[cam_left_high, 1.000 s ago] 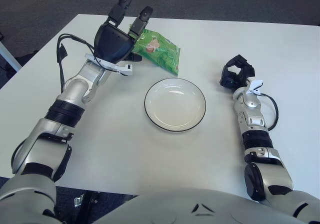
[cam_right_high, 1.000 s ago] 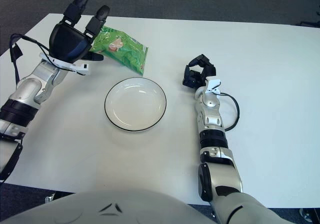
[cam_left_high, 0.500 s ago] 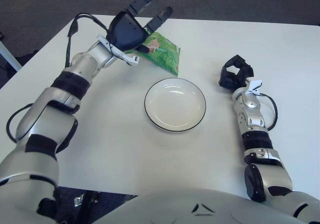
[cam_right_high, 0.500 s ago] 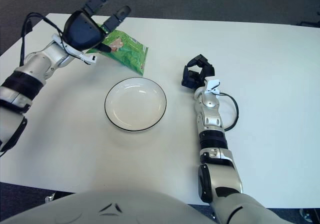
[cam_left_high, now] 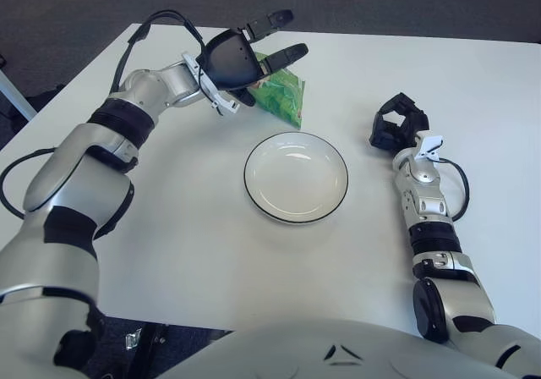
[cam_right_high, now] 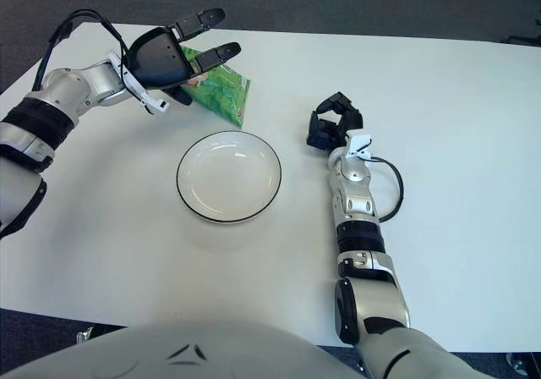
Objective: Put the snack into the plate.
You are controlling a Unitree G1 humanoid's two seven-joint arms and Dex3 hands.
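Note:
A green snack bag lies on the white table beyond the plate's far left rim. The white plate with a dark rim sits empty at the table's middle. My left hand hovers over the bag's left part with its fingers spread, pointing right; it hides part of the bag and holds nothing. My right hand rests on the table to the right of the plate with its fingers curled, empty.
The white table ends at a far edge just behind the bag, with dark carpet beyond. A black cable loops off my left forearm.
My left hand has swung from the bag's left side to above it, turning so its fingers point right instead of away. The bag, plate and right hand have not moved.

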